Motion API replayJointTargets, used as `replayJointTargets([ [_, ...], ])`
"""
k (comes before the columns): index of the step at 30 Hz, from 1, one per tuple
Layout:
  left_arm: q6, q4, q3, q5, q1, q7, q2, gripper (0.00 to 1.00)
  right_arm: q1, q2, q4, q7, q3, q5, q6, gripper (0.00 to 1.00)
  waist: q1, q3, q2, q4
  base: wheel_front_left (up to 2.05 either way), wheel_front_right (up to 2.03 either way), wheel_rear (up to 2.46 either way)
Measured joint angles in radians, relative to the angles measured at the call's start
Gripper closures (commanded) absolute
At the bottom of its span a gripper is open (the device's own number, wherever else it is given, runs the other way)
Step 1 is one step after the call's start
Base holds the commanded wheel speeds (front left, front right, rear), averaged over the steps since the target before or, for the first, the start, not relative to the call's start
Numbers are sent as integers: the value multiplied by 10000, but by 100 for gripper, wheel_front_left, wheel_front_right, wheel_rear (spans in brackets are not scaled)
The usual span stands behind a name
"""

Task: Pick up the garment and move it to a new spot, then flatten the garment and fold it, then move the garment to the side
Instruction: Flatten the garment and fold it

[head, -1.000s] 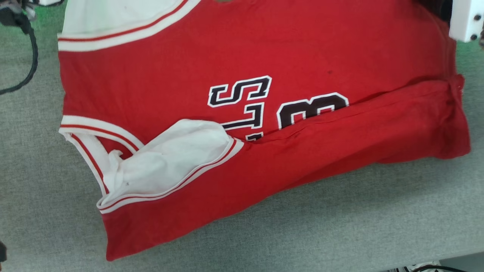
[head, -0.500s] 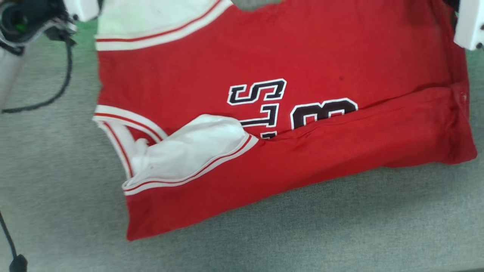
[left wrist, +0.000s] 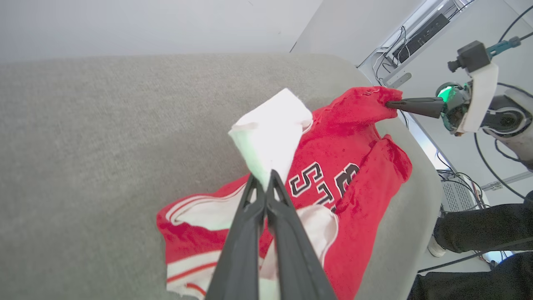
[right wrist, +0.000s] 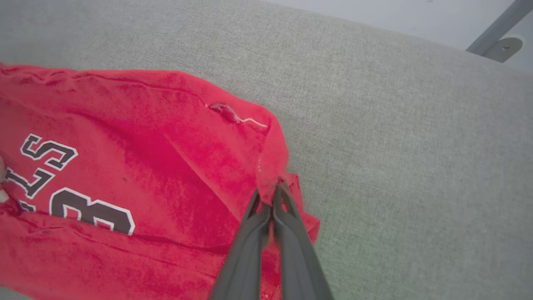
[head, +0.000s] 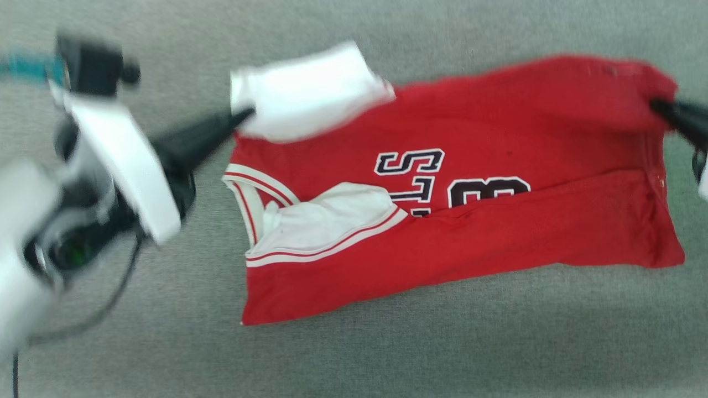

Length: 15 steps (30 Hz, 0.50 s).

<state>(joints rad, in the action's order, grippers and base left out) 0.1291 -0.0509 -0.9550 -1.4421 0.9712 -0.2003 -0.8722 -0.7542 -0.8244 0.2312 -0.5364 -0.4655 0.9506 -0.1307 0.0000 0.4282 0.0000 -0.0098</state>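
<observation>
The garment [head: 498,149], red with white sleeves, striped trim and black lettering, lies partly folded on the grey table [head: 387,359]. My left gripper [head: 246,113] is shut on the white sleeve [head: 310,91] at the far left corner and holds it up off the surface. In the left wrist view the left gripper [left wrist: 264,179] pinches that sleeve [left wrist: 270,129]. My right gripper [head: 658,105] is shut on the red far right corner. The right wrist view shows the right gripper [right wrist: 275,189] clamped on a bunched red edge of the garment [right wrist: 145,137].
A black cable [head: 99,315] trails over the table at the lower left. In the left wrist view the table's edge [left wrist: 429,196] curves at the right. Beyond it lie cables, equipment and a person's dark-clad legs [left wrist: 479,225].
The head camera has pulled back, so the whole garment now shows smaller. Both grippers' dark fingers have come into view, and the white sleeve is lifted at the far left.
</observation>
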Motion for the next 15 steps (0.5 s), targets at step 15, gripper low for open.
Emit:
replayJointTargets([
  [15, -59, 1597, -1106, 512, -4049, 2961, -759, 100, 4727, -265, -1333, 729, 2665, -395, -2, 100, 0, -665, 0, 558, 0, 0, 0],
])
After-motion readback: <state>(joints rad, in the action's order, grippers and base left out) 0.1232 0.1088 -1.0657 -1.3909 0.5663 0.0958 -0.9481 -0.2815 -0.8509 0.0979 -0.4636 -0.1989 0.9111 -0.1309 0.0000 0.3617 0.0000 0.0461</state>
